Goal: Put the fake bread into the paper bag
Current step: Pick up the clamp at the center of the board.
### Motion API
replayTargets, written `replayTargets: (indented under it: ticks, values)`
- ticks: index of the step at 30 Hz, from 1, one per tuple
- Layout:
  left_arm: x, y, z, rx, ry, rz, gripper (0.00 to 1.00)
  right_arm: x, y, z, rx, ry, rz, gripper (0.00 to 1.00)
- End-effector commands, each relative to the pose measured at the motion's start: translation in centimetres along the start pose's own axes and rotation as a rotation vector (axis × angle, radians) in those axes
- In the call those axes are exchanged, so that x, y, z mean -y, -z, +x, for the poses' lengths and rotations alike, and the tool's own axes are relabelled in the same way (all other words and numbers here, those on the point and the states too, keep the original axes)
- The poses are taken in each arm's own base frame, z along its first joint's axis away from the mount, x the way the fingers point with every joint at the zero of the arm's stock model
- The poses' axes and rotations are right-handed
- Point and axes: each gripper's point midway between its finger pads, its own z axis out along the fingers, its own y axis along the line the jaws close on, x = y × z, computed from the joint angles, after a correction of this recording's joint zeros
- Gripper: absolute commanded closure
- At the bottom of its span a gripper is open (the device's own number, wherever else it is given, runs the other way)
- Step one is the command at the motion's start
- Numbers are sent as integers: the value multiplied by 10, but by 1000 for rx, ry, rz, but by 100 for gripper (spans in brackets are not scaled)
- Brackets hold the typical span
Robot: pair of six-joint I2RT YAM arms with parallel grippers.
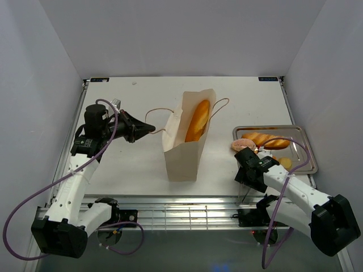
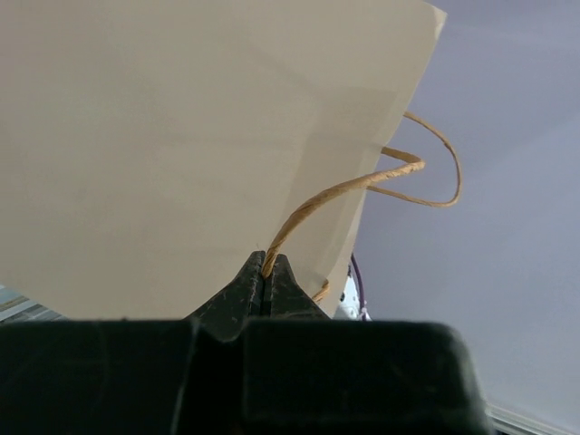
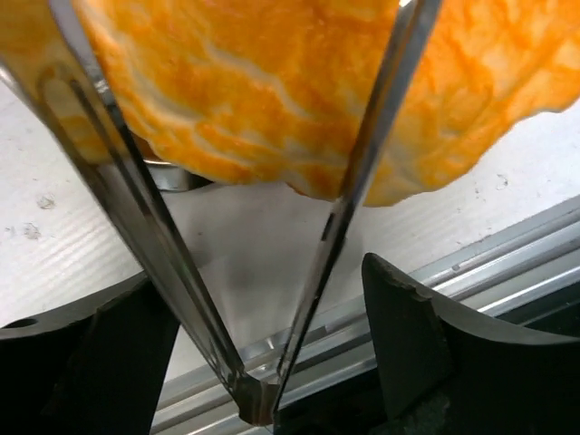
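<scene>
The white table (image 1: pixel 130 164) is carrying two things directly. The bag (image 1: pixel 182 156) is standing upright on it, just ahead of the left gripper's (image 1: pixel 152 129) jaws. The tray (image 1: pixel 300 131) is lying flat on it just beyond the right gripper's (image 1: pixel 245 156) jaws, well apart from the left ones.

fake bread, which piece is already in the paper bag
The long baguette, leaning inside the paper bag; the rest are over at the silver tray to its right.
</scene>
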Motion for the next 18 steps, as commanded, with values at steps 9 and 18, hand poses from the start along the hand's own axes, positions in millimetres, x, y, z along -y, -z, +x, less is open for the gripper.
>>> replayTargets:
  ticks: [9,18]
  values:
    - [-13,4,4,63,-150,40,100,-23,-24,-2,147,-21,-19,36]
    - [-2,10,11,74,-184,116,100,-23,-20,21,140,11,46,55]
